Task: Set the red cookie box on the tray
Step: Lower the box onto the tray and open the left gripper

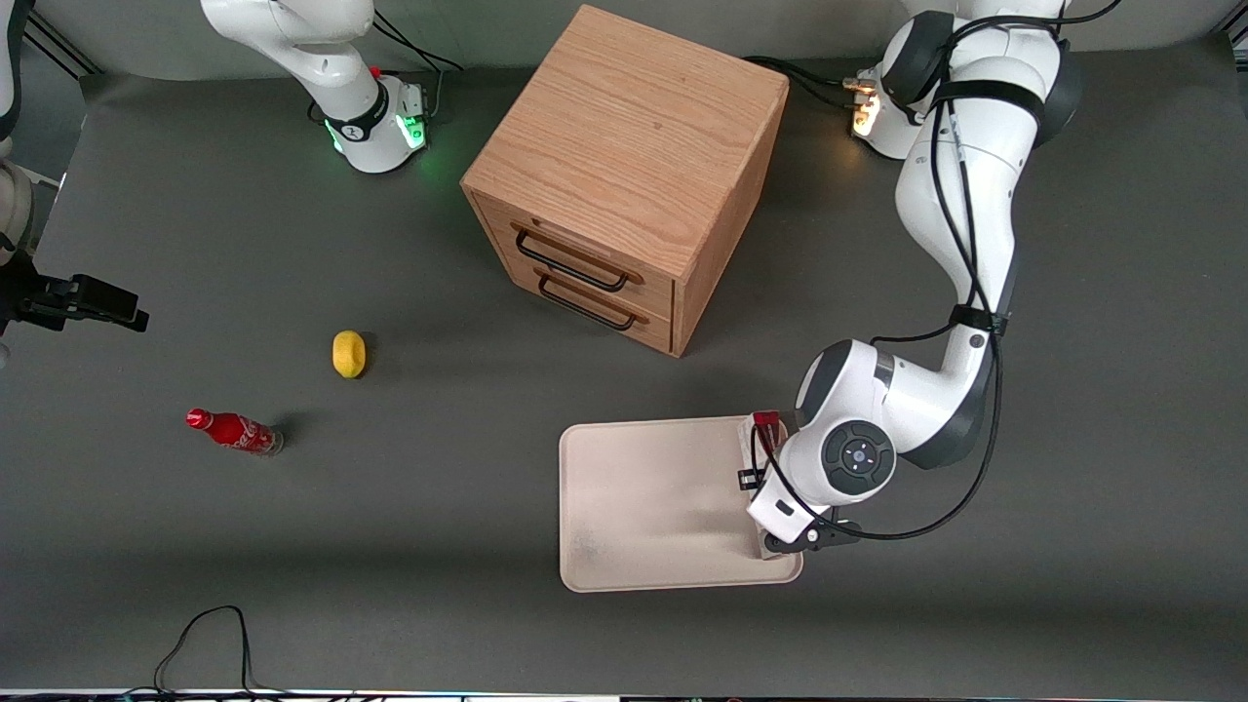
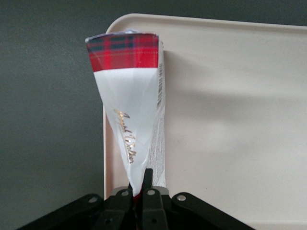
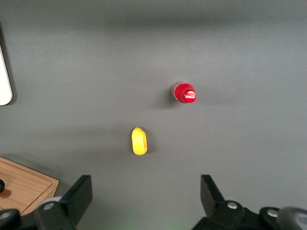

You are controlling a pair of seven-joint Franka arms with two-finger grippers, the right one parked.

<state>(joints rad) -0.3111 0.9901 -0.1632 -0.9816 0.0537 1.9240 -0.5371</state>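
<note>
My left gripper [image 2: 139,186] is shut on the red cookie box [image 2: 128,108], pinching its narrow edge between both fingers. The box is a long slim carton with a white face bearing gold script and a red tartan end. It stretches away from the fingers along one rim of the cream-white tray [image 2: 230,120]. In the front view the box's red end [image 1: 766,425] shows beside the arm's wrist, over the tray [image 1: 653,507] edge that lies toward the working arm's end of the table. The arm hides most of the box there. Whether it rests on the tray I cannot tell.
A wooden drawer cabinet [image 1: 624,185] stands farther from the front camera than the tray. A yellow lemon [image 1: 349,353] and a small red cola bottle [image 1: 234,431] lie toward the parked arm's end of the table.
</note>
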